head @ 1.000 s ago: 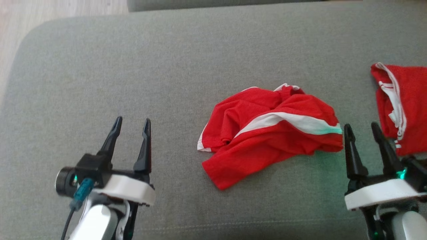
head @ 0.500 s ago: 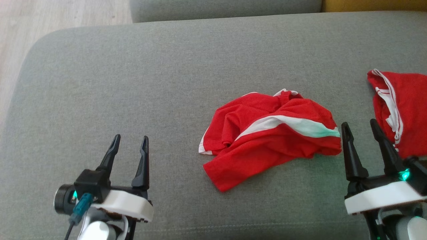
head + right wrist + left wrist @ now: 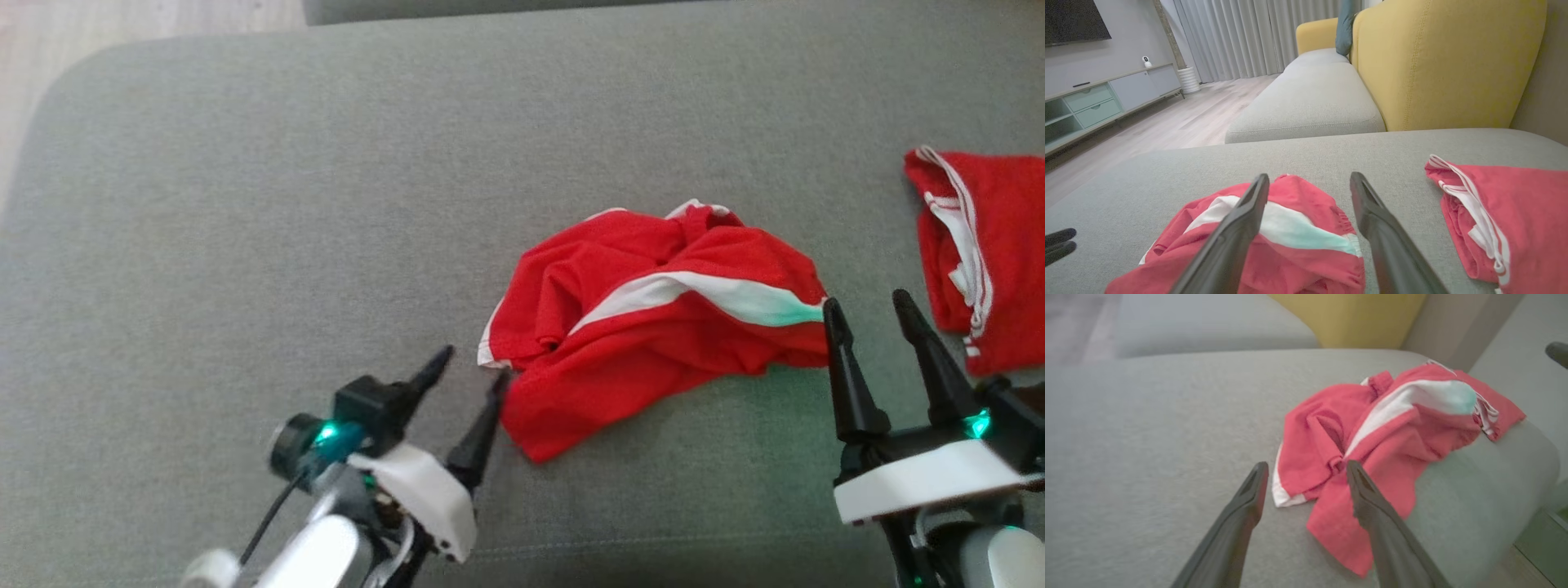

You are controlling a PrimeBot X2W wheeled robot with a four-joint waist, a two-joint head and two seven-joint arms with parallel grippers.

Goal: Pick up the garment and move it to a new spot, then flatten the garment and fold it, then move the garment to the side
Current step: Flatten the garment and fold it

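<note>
- Since earlier, the left gripper (image 3: 475,365) has swung to the garment's (image 3: 653,327) near corner on the cushion (image 3: 245,204), jaws spread (poised to pinch).
- At its right edge the right gripper (image 3: 865,300) hovers open.

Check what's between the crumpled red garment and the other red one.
Bare grey cushion separates crumpled garment from the other garment in head and right wrist views; the open right gripper overlaps the gap's near end in the head view.

Garment (image 3: 653,327) on cushion (image 3: 245,204), second garment (image 3: 1004,245) to right.
</note>
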